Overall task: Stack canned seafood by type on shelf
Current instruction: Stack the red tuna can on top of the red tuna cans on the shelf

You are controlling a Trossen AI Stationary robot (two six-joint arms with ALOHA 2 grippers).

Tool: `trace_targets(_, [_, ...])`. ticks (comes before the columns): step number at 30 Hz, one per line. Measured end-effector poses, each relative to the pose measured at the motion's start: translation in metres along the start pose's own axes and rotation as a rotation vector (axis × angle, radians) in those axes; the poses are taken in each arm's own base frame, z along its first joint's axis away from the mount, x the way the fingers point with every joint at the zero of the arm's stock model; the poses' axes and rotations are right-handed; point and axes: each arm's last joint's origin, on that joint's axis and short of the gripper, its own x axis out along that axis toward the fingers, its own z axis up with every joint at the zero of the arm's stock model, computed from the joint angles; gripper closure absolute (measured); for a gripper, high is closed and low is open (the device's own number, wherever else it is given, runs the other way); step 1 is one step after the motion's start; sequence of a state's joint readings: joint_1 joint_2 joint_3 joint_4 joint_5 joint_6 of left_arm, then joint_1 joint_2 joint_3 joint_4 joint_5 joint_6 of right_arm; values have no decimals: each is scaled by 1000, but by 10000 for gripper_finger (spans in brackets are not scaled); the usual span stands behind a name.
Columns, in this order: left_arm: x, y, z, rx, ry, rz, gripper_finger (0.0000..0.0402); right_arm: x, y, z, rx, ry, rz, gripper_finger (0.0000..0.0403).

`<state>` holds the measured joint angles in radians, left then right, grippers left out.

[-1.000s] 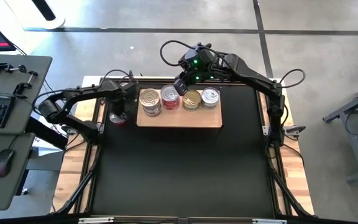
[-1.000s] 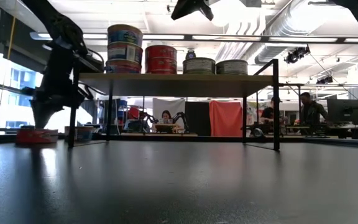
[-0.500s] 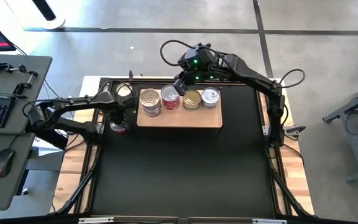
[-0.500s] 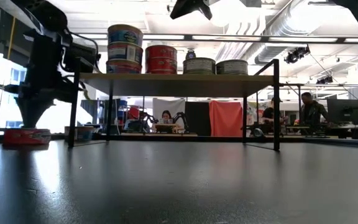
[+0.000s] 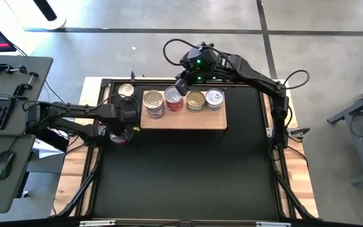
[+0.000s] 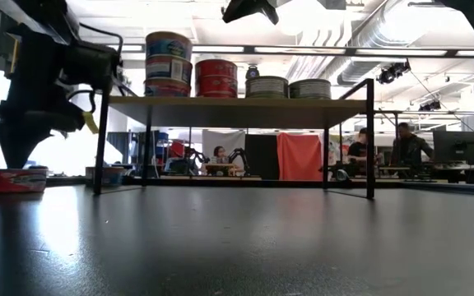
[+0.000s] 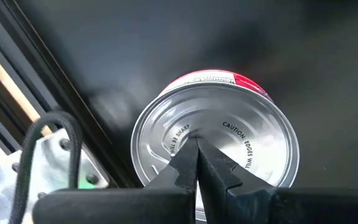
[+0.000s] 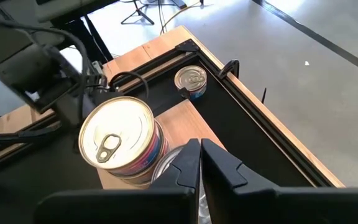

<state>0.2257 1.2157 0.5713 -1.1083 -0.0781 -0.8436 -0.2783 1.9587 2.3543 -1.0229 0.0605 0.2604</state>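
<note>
The shelf (image 5: 181, 120) is a wooden board on black legs, and it carries four stacks of canned seafood (image 5: 173, 99). The low view shows the stacks as a tall blue-labelled one (image 6: 168, 64), a red one (image 6: 216, 78) and two flat ones (image 6: 266, 86). A red-sided tin (image 7: 216, 130) stands on the black table left of the shelf. My left gripper (image 7: 197, 146) is shut, pointing down on it. Another silver-lidded tin (image 5: 126, 91) stands on its base at the far left corner. My right gripper (image 8: 199, 149) hovers shut above the stacks. My left gripper rests its shut fingertips (image 7: 188, 155) on the middle of the red tin's silver lid (image 7: 229, 134). The fingers come from above and point down. The tin stands upright with its base on the table (image 6: 6, 179).
Black frame rails and pale wooden strips (image 5: 74, 170) border the table's left and right sides. A cable loop (image 7: 48, 143) lies by the left rail. The wide black mat (image 5: 188, 176) in front of the shelf is open. A desk with keyboard and mouse (image 5: 5, 113) stands left of the table.
My left gripper has moved toward the table's near edge, staying shut and pointing down. The red tin has slid along the table under it, still upright. The silver-lidded tin at the far left corner has come into view from under the arm.
</note>
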Motion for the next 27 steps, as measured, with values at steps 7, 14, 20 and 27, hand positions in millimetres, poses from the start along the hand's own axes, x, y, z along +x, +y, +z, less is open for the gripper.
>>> trace_targets(7, [-7,-13,-9,71,-6,-36,401,0,0,0,0,0,0,398])
trace_targets(14, [-11,-30,-33,235,86,-129,401,0,-1,0,-4,-1,-2,398])
trace_targets(20, [-11,-46,-65,366,98,-165,401,0,-1,0,-24,-1,-2,398])
trace_targets(27, [-18,-80,-105,620,-62,-434,401,0,2,0,-30,14,57,398])
